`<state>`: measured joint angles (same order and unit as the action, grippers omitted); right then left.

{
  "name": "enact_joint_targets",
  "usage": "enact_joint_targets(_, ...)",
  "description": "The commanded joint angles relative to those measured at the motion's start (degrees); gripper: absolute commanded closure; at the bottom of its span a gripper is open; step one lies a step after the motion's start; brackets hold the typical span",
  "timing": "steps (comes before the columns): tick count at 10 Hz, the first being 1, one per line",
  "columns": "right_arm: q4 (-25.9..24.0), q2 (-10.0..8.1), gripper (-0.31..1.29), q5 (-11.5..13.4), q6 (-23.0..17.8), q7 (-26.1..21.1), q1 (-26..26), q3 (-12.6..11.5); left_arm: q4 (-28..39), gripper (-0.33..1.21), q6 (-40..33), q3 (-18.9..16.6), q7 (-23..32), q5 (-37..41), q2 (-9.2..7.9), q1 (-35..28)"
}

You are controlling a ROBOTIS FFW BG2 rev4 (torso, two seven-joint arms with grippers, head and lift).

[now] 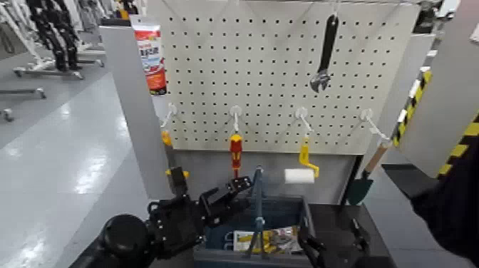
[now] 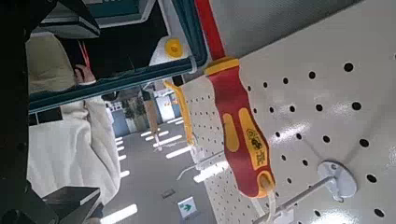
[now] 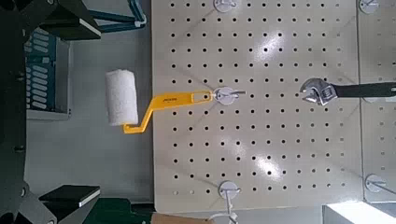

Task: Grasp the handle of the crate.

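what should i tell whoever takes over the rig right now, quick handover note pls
Left gripper: open, raised at the crate's left rim, fingers pointing toward the handle, holding nothing.
Right gripper: low at the crate's right front corner, holding nothing; it is open.
Crate: on the surface below the pegboard, with printed packets inside.
Handle: upright over the crate's middle, untouched.
Red-and-yellow screwdriver hangs just above; do not mistake it for the handle.
Done: left arm brought near.
Left: close the left gripper on the handle.
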<state>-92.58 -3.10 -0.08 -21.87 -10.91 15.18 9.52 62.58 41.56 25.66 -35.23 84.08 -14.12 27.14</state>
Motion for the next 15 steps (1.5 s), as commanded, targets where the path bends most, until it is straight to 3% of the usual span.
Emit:
enact_joint_targets(1,0.12,-0.07,0.13,-0.18,-0.01,0.01,-0.24,0.32,-4.66,0.12,-0.26,2.47,-1.68,2.06,0.67,2.91)
enact_joint_targets(9,0.65,-0.16,0.13,-0.44,-0.54,0.19,-0.85,0.94,-10.02,0.14,-0.61,7.21,-5.72,7.68,1.90,6.34)
enact_joint_targets(10,0.65,-0.16,0.13,-0.44,-0.54,0.19,-0.85,0.94,-10.19,0.24,-0.52,7.21,-5.81,7.77,1.90,6.52)
enact_joint_targets(12,0.56,-0.16,0.13,-0.44,-0.54,0.27,-0.77,0.85,-11.16,0.67,-0.26,7.39,-5.90,7.86,1.99,6.52)
enact_joint_targets(14,0.56,-0.16,0.13,-0.62,-0.72,0.36,-0.77,0.76,-11.60,0.84,-0.26,7.74,-6.16,7.95,2.08,6.34)
enact_joint_targets(15,0.65,-0.24,0.13,-0.71,-0.89,0.45,-0.77,0.76,-11.77,0.86,-0.26,7.83,-6.16,7.95,2.08,6.25)
